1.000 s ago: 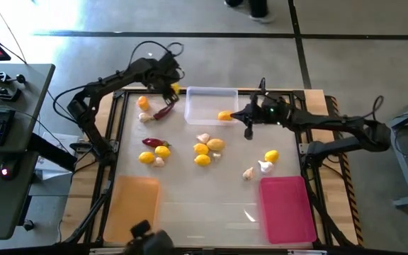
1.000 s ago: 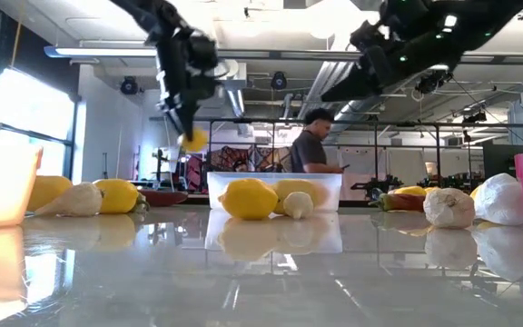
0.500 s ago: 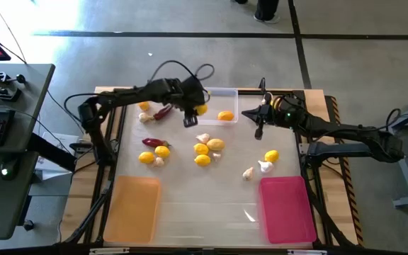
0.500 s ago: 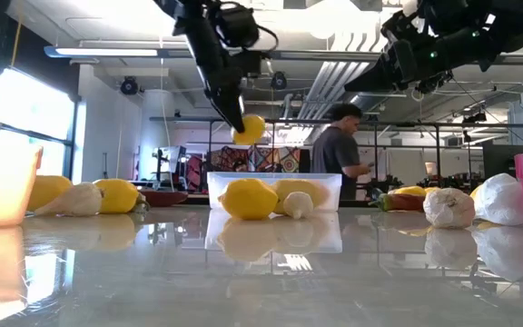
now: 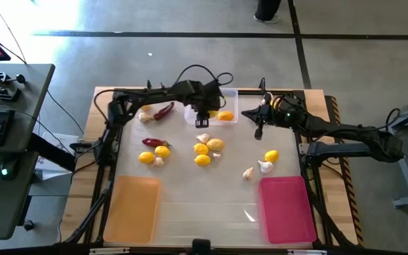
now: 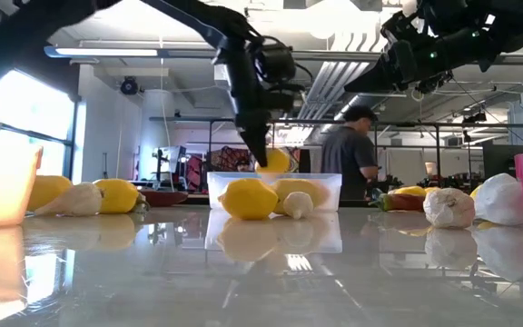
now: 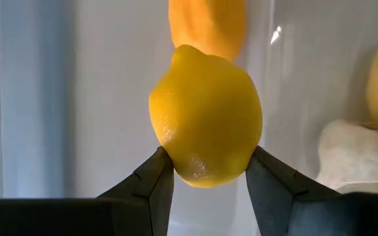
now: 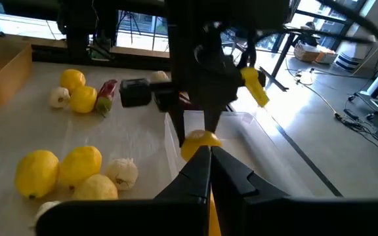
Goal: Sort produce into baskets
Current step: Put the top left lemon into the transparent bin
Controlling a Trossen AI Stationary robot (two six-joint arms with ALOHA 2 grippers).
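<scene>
Left pincer point(image 7: 205, 172) grips a lemon point(image 7: 205, 118) — overhead, arm hides it above clear tray point(image 5: 228, 93).

Illumination is bright throughout. Daylight glare washes the floor point(image 5: 83, 21) in the high view's upper left. In the low view, ceiling lights and a left window point(image 6: 25, 109) overexpose; the glossy desk point(image 6: 261, 272) mirrors objects. The nearest fruit point(image 7: 205, 115) in the left wrist view is slightly soft.
</scene>
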